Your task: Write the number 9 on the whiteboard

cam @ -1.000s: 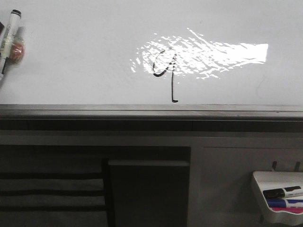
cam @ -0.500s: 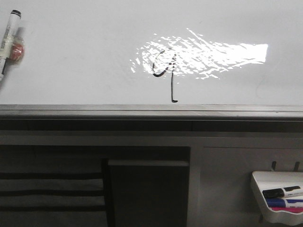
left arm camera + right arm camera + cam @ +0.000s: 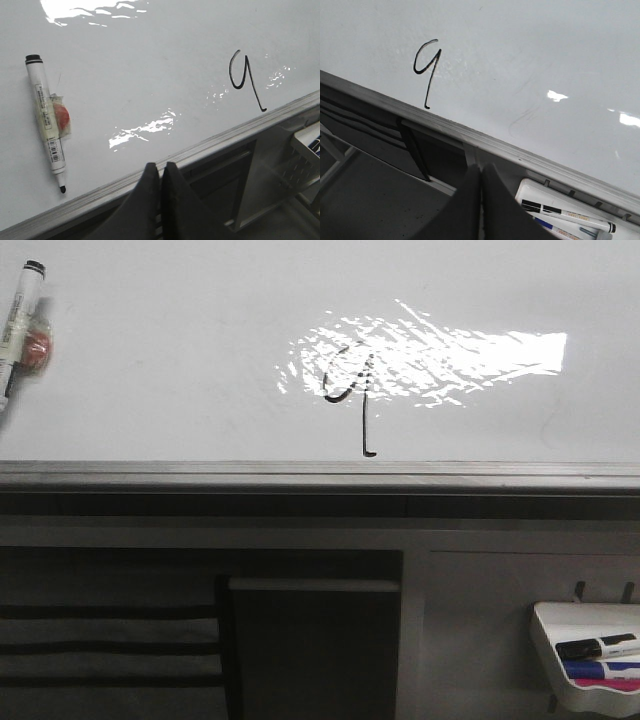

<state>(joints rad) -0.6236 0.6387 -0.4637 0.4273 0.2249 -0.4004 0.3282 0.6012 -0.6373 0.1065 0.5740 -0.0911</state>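
The whiteboard (image 3: 180,370) fills the upper front view, with a glare patch and a grey edge strip (image 3: 300,472). The number 9 (image 3: 362,410) is drawn in black near the glare, its stem ending just above the strip. It also shows in the left wrist view (image 3: 245,80) and the right wrist view (image 3: 426,70). A black-capped marker (image 3: 46,122) with tape round it lies on the board at the far left (image 3: 18,325). My left gripper (image 3: 160,167) is shut and empty, off the board's edge. My right gripper (image 3: 481,170) is shut and empty below the strip.
A small white marker tray (image 3: 560,612) with several markers hangs at the lower right, also in the right wrist view (image 3: 530,187). Dark cabinet panels and slats (image 3: 310,640) lie below the board's edge.
The marker at the board's left edge has not moved. The number 9 is unchanged.
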